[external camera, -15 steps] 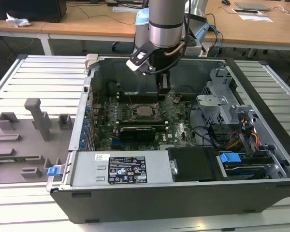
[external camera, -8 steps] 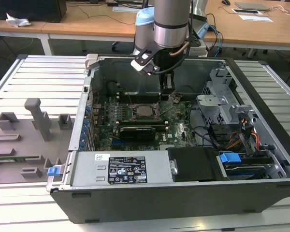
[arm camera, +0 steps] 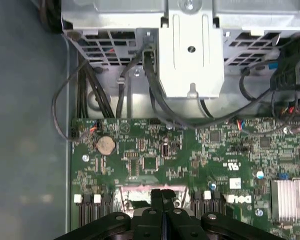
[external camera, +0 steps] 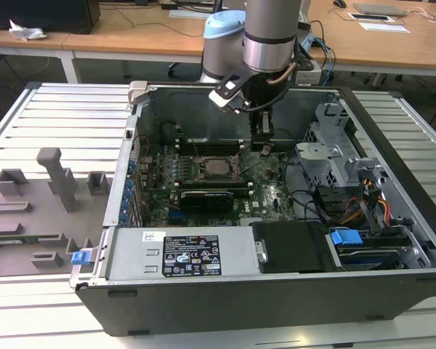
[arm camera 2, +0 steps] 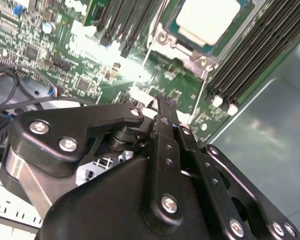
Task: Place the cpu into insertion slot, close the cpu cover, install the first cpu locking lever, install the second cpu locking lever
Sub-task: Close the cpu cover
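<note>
With the gripper (arm camera: 162, 194) pressed together, seemingly empty, near the cpu (arm camera 2: 207, 20), the motherboard (arm camera: 155, 150) beneath could be scraped by a misjudged descent

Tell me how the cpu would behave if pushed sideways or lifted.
The cpu is a flat square, so it should not roll or tip. Its metal top looks smooth, so the fingers would likely slip on it. It lies within the silver rim of the slot, so a sideways push would probably not shift it.
</note>
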`<state>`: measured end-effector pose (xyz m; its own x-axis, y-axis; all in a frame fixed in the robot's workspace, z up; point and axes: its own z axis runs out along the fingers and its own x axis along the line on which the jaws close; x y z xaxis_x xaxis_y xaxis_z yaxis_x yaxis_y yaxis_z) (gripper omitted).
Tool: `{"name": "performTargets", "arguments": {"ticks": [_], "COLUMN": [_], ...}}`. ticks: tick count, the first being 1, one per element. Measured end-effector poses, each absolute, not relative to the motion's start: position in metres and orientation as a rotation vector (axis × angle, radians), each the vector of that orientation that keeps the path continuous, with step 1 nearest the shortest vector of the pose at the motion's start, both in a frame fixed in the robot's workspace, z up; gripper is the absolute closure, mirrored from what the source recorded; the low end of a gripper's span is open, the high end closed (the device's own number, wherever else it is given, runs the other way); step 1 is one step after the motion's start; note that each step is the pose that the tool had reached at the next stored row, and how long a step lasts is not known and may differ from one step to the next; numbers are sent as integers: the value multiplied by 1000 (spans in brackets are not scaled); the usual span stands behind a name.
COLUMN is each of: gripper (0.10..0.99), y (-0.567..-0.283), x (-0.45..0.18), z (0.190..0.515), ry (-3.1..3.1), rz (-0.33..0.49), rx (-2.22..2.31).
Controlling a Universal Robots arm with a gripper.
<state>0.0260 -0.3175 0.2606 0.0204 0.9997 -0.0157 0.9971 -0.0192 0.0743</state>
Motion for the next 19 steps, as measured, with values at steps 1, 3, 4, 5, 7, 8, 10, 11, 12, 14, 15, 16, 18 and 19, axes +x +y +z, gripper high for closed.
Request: {"name": "performTargets", "arguments": {"ticks": [1,3,4,5,7,8,10,11,12,14,15,16,18,19], "gripper": [980,980,980,980,980,980,980,980,980,980,980,980,980,980], "y": [-317,-317,-318,-318,-318,-318,-318,-318,-318,-318,-318,-318,-318,-318], "x": [28,33,37,41,47,49,49,50,49,49,50,50,49,49], "z": [261,261,261,261,261,261,261,261,260,259,258,256,250,246], "ry": [2154,2154,2154,2155,2155,2156,2155,2155,2155,2155,2155,2155,2156,2157], "rz": [63,62,62,61,60,60,60,60,60,60,60,60,60,62], "rx": [2197,2197,2197,2197,2198,2198,2198,2198,2198,2198,2198,2198,2199,2200]}}
